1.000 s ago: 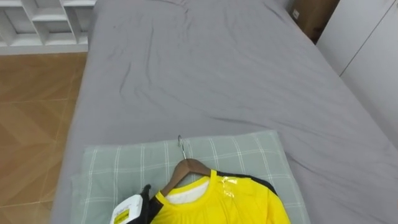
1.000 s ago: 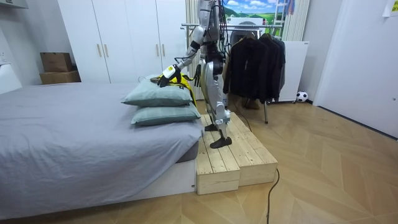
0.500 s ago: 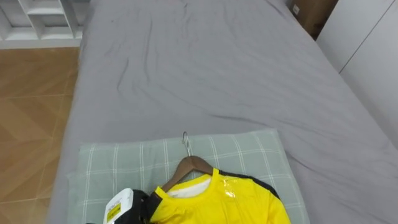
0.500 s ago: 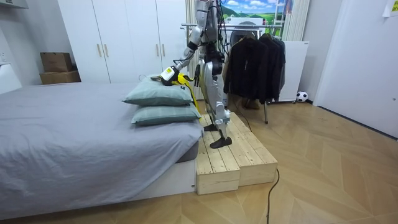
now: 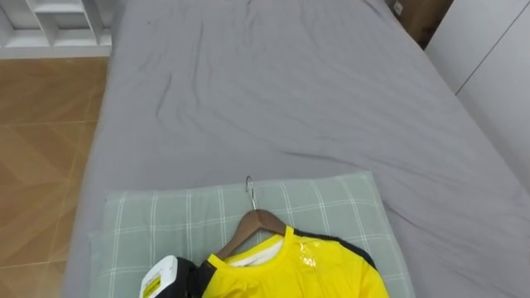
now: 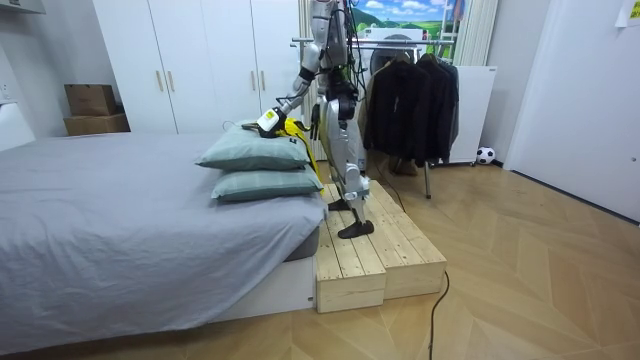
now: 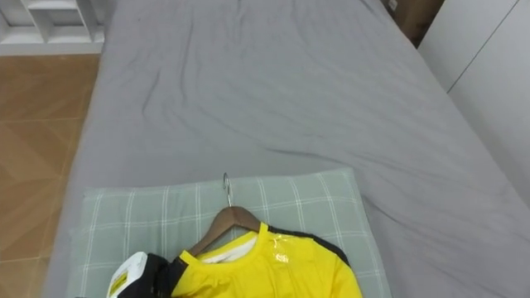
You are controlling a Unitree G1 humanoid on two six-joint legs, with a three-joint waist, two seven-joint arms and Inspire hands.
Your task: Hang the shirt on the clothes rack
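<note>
The left hand point(image 5: 184, 280) lies at the near left corner of the upper pillow point(image 5: 331, 207), against the left shoulder of the yellow shirt point(image 5: 290, 273). Its fingers are lost against the cloth, so I cannot tell whether they grip. The shirt sits on a wooden hanger point(image 5: 258, 222) and lies flat on the pillow, and the view's lower edge cuts off its body. The hanger's metal hook point(image 5: 248, 190) points up the bed, just past the pillow's far edge.

Past the pillow the grey bed point(image 5: 290, 99) runs broad and bare. Its left edge drops to the wooden floor point(image 5: 41, 149), with a white shelf point(image 5: 58, 21) at the far end. Its right edge lies close to a white wardrobe point(image 5: 497, 74).

In the room view the robot stands on a wooden platform point(image 6: 370, 250) at the bed's foot, one arm stretched over two stacked pillows. A clothes rack point(image 6: 410, 95) with dark garments stands just behind it, and open floor lies on the room view's right.
</note>
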